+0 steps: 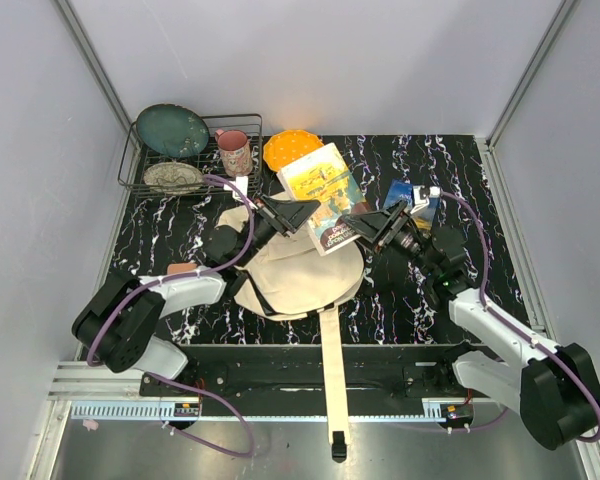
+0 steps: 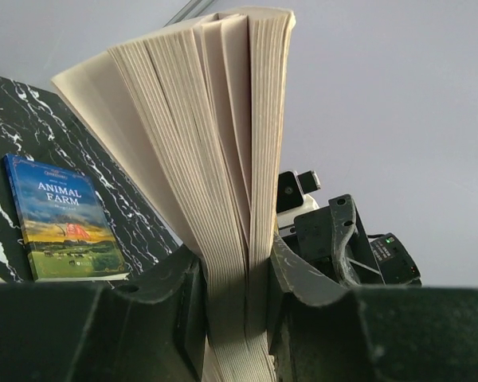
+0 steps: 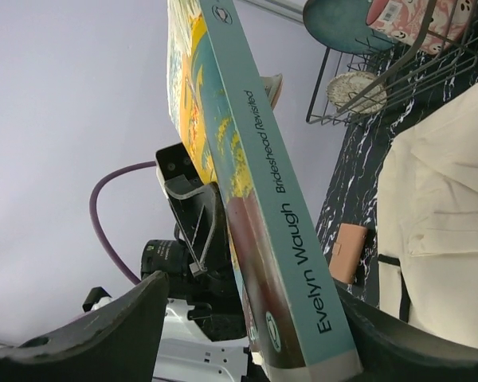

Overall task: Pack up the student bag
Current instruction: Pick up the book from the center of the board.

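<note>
The student bag (image 1: 300, 272) is a cream canvas backpack lying flat mid-table, its long strap (image 1: 332, 380) running over the near edge; it also shows in the right wrist view (image 3: 442, 231). A yellow and teal paperback, "Brideshead Revisited" (image 1: 325, 192), is held tilted above the bag's far side. My left gripper (image 1: 296, 213) is shut on the book's page edge (image 2: 223, 159), the pages fanning out above the jaws (image 2: 237, 294). My right gripper (image 1: 360, 222) stands open round the book's spine (image 3: 291, 239), the spine leaning on the right-hand finger with a gap on the other side.
A blue "Animal Farm" book (image 2: 64, 219) lies right of the bag (image 1: 412, 195). A tan wallet (image 3: 350, 253) lies left of the bag (image 1: 183, 269). A wire rack (image 1: 140, 172) at the back left holds a green plate (image 1: 172, 130) and a pink cup (image 1: 234, 152). An orange plate (image 1: 285, 148) lies beside it.
</note>
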Available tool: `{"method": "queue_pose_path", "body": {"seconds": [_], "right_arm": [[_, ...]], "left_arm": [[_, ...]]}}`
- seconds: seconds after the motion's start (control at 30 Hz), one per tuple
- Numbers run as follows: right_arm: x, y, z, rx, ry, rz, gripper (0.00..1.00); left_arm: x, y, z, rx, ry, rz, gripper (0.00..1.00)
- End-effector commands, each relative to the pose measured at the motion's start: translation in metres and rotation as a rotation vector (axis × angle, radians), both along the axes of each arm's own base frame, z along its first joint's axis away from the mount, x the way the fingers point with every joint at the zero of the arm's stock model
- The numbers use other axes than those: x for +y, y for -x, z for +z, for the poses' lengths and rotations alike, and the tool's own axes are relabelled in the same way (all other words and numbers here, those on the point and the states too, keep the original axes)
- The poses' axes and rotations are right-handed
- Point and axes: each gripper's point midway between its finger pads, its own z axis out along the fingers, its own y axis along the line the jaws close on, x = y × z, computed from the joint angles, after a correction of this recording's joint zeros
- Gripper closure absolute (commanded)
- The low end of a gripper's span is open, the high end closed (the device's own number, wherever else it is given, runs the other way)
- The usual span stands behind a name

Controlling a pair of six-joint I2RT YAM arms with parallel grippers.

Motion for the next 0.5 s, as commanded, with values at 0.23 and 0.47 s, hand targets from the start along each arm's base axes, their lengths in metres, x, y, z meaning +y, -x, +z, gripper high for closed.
{"method": "queue_pose_path", "body": {"seconds": [0.23,0.47], "right_arm": [[-0.003,0.016,-0.002,-0.035,-0.014,-0.007,0.29],[0.003,0.012,0.004,-0.053,-0.065,0.017,0.67]], "left_arm": [[0.009,-0.001,0.045,-0.114,0.168,0.051,1.0],[-0.007,0.004,0.042,-0.104,0.142,0.03,1.0]]}}
